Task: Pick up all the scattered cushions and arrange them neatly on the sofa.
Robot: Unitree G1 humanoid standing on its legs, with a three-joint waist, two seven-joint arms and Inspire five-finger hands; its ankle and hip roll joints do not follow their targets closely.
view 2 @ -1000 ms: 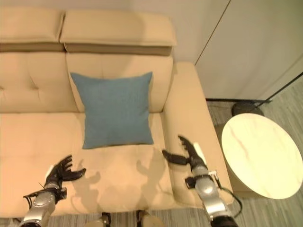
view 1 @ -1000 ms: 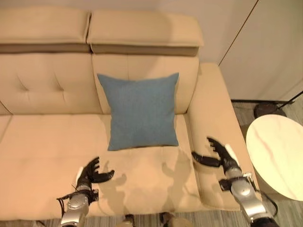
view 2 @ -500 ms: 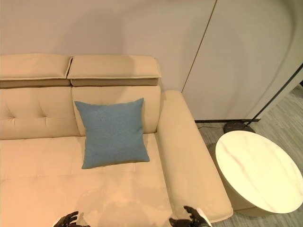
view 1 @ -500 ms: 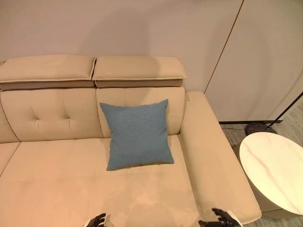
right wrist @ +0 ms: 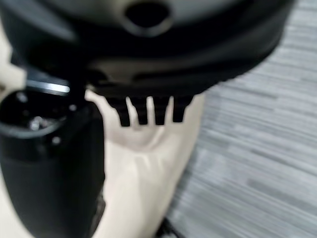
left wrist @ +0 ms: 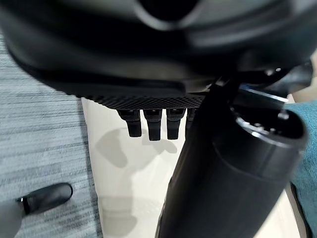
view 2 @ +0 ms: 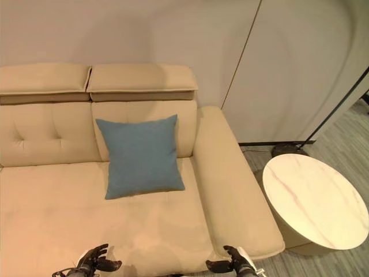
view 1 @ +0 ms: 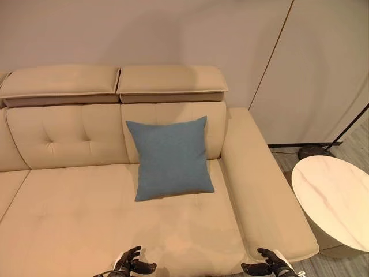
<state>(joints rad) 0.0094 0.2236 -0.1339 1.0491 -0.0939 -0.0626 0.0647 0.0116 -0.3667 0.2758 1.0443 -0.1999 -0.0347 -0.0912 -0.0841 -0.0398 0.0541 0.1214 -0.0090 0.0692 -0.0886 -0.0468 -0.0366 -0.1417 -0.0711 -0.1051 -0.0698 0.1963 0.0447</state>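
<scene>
1. Blue cushion [view 1: 170,158] sits in the middle of the frame, upright and leaning on the backrest of the beige sofa [view 1: 69,208], its lower edge on the seat. It is on the seat section just beside the armrest [view 1: 259,190] toward the right of the frame.
2. My left hand [view 1: 131,264] shows at the bottom edge, left of centre, over the front of the seat. Fingers spread and relaxed, thumb out, nothing in it. It is well apart from the cushion.
3. My right hand [view 1: 271,268] shows at the bottom edge, right of centre, by the front end of the armrest. Fingers loosely spread, thumb out, holding nothing.
4. Left wrist view: my fingertips [left wrist: 151,124] hang straight over pale upholstery; a strip of blue cushion shows at the right edge.
5. Right wrist view: my fingertips [right wrist: 143,113] straight over pale sofa, striped grey floor [right wrist: 257,163] on the right.
6. Round pale marbled side table [view 1: 337,199] stands at the right edge of the frame, just beside the armrest.
7. Two headrest pads [view 1: 115,81] top the backrest in the upper left.
</scene>
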